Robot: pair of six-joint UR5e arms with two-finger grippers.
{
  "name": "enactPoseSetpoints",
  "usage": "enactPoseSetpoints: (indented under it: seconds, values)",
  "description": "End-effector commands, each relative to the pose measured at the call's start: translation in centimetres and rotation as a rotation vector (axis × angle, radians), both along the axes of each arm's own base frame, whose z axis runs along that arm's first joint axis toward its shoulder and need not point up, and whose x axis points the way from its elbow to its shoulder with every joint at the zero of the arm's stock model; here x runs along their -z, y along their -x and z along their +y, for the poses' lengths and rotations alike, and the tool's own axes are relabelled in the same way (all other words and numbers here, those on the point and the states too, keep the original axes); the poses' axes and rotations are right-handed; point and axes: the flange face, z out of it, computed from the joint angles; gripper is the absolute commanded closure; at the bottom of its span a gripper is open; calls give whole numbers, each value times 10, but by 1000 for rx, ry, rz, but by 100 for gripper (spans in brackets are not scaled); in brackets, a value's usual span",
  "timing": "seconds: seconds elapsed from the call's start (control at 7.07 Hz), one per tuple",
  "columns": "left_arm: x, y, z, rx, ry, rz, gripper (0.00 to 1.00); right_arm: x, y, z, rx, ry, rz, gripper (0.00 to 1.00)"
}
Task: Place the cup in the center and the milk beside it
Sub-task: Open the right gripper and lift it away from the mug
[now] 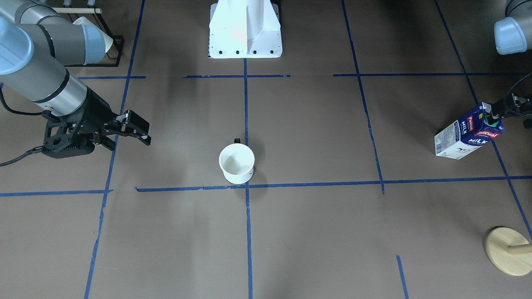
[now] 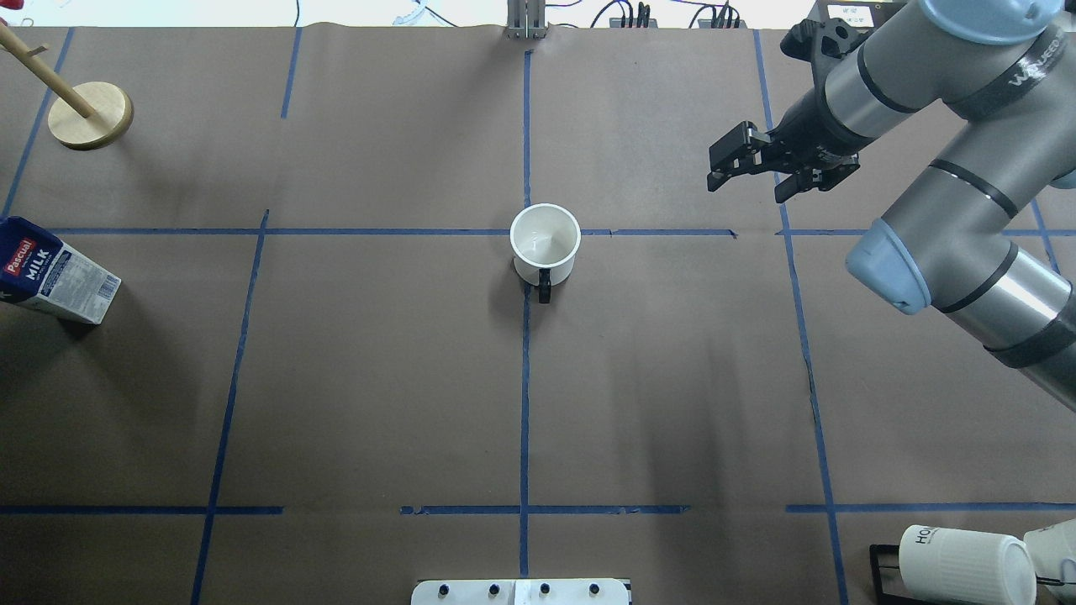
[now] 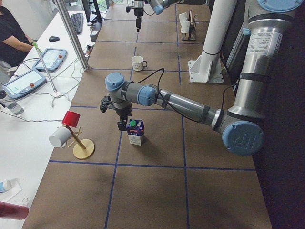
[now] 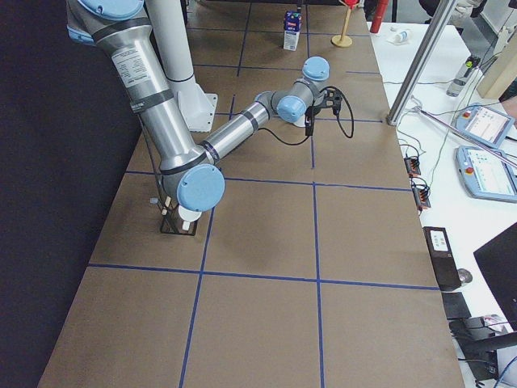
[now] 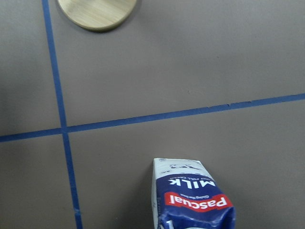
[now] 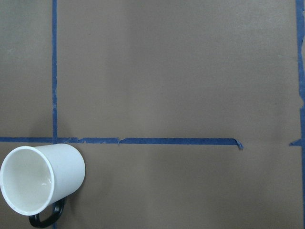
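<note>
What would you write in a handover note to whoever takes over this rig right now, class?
Right claw: open, empty, clear of the cup.
Left claw: at the top of the milk; whether it grips, cannot tell.
Cup: upright at the centre of the table; done.
Milk: upright near the table's left end, far from the cup.
Left to do: set milk beside cup.

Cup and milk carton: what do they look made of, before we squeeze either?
The cup looks like glazed ceramic, possibly enamel: smooth, glossy white with soft highlights inside, and a black handle. The milk looks like printed coated paperboard: crisp folded edges, flat panels, slight sheen. Its green cap is probably plastic.
</note>
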Motion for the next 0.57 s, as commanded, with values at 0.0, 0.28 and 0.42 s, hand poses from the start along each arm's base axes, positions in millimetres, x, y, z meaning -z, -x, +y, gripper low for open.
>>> enactPoseSetpoints:
  seconds: [0.0,0.28,0.42]
  values:
    - [-5,-24,6,-45,2,-16,0,2,6,3,6,0,-1,0]
    - [-16,-48,10,-90,23,-23,0,1,10,6,13,1,1,0]
    - [-22,-56,11,-105,25,-42,0,0,11,7,14,2,2,0]
